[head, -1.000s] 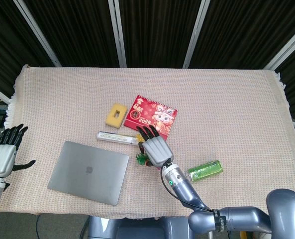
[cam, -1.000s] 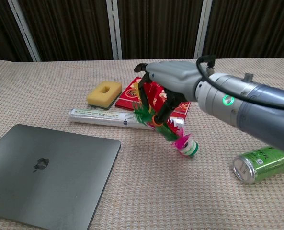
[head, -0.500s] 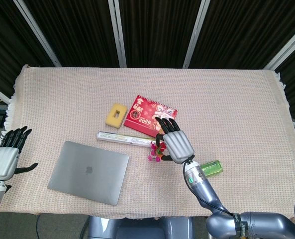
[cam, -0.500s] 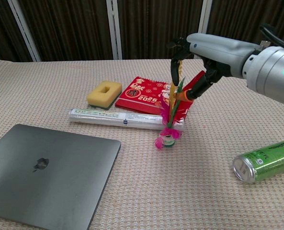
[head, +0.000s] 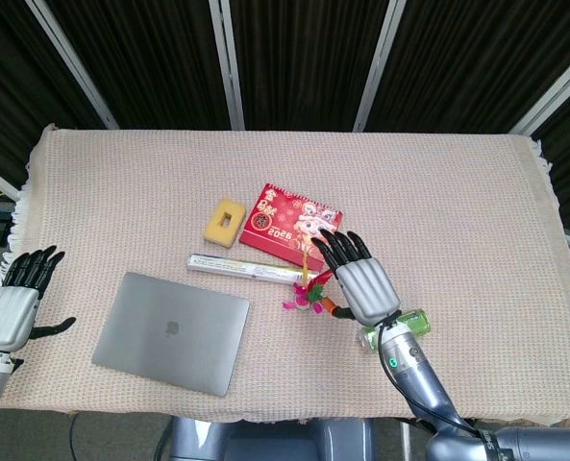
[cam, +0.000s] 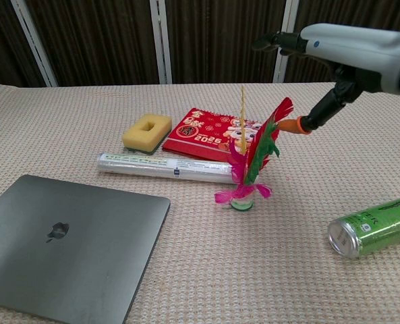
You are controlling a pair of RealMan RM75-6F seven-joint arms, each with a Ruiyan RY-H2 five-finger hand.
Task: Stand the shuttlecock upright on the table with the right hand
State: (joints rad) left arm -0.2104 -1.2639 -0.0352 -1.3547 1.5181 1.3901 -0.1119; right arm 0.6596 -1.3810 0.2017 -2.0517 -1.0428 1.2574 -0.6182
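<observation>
The shuttlecock (cam: pixel 243 181) stands upright on its round base on the table cloth, with pink, green, red and yellow feathers pointing up; it also shows in the head view (head: pixel 308 293). My right hand (cam: pixel 343 55) hovers up and to the right of it with fingers spread and nothing in it. Its orange thumb tip (cam: pixel 299 125) is close beside the red feather, and I see a small gap between them. In the head view the right hand (head: pixel 363 284) is just right of the shuttlecock. My left hand (head: pixel 13 309) hangs off the table's left edge, fingers apart, empty.
A grey laptop (cam: pixel 65 243) lies closed at the front left. A white tube (cam: pixel 162 167), a yellow sponge (cam: pixel 147 130) and a red calendar (cam: pixel 210 131) lie behind the shuttlecock. A green can (cam: pixel 372 226) lies on its side at the right.
The right hand tilted the shuttlecock up onto its base, then let go and drew away to the right and upward. The shuttlecock now stands on its own.
</observation>
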